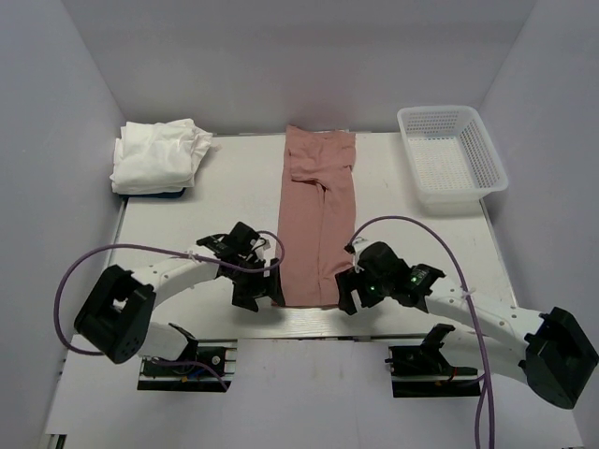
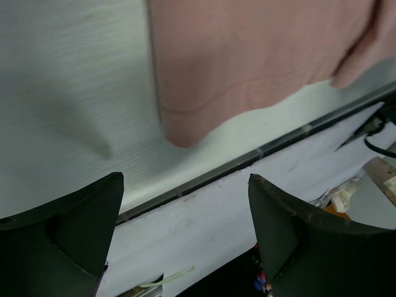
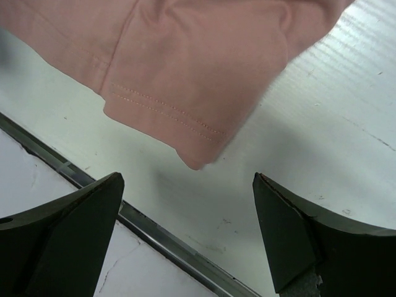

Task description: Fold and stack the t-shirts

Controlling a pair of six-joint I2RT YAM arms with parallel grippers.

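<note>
The dusty-pink t-shirt (image 1: 316,220) lies as a long narrow strip down the middle of the table, with its hem at the near edge. My left gripper (image 1: 267,292) hovers at the hem's left corner. In the left wrist view that pink t-shirt corner (image 2: 185,127) lies just beyond the open gripper (image 2: 185,177). My right gripper (image 1: 346,295) is at the hem's right corner. Its wrist view shows the stitched pink t-shirt corner (image 3: 195,154) just ahead of the open gripper (image 3: 188,176), untouched. White folded t-shirts (image 1: 156,154) sit in a stack at the far left.
A white mesh basket (image 1: 452,159) stands at the far right of the white table (image 1: 215,201). A metal rail (image 3: 161,238) runs along the table's near edge, right under both grippers. Purple cables loop over both arms.
</note>
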